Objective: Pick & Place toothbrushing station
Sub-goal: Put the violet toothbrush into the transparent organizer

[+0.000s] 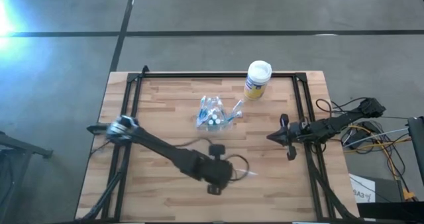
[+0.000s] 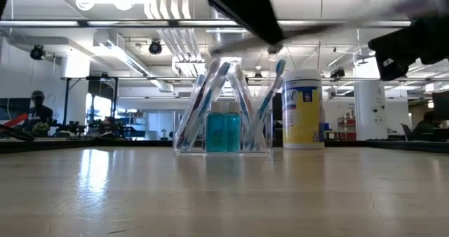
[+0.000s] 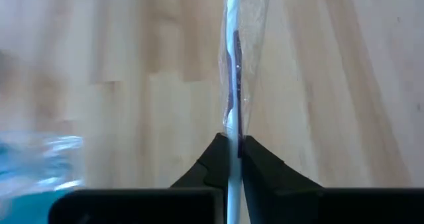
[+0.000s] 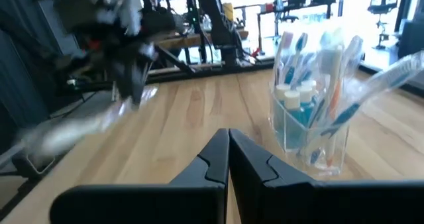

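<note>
Left gripper (image 3: 233, 159) pinches a wrapped toothbrush (image 3: 233, 65), well apart from the holder (image 1: 213, 112). It looks light, stiff, crinkly-slick; grip mid-handle. Right gripper (image 4: 228, 159) waits, pressed together.

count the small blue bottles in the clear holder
3, standing close together in the middle of the clear holder: one blue bottle and two more close to it, with wrapped toothbrushes leaning around them. Another could be hidden behind these.
</note>
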Action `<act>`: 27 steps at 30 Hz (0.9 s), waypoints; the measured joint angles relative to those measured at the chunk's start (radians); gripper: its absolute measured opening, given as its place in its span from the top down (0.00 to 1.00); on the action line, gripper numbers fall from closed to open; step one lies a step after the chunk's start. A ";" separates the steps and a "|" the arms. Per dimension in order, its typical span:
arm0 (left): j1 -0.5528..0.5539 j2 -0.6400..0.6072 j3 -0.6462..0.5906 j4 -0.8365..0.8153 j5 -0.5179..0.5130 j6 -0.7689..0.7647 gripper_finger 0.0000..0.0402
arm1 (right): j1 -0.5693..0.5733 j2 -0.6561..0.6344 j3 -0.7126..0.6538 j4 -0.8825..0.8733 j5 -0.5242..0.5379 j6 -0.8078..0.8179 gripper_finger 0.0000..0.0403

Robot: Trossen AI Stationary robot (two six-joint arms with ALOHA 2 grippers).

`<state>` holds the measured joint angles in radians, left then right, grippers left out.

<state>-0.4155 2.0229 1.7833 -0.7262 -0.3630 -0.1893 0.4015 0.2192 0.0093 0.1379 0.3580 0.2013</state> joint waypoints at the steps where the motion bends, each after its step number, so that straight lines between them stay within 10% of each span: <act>1: -0.004 -0.055 -0.056 0.028 -0.020 0.005 0.95 | 0.000 0.000 0.000 0.009 0.000 -0.009 0.98; 14: 0.015 -0.840 -1.049 0.981 -0.035 0.013 0.95 | 0.000 0.029 0.000 0.197 -0.095 -0.064 0.98; 27: 0.078 -0.889 -1.396 1.523 -0.107 0.074 0.95 | -0.046 0.274 0.105 0.389 -0.097 -0.188 0.98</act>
<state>-0.3371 1.1339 0.3878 0.7964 -0.4695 -0.1157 0.3554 0.4935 0.1146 0.5271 0.2606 0.0133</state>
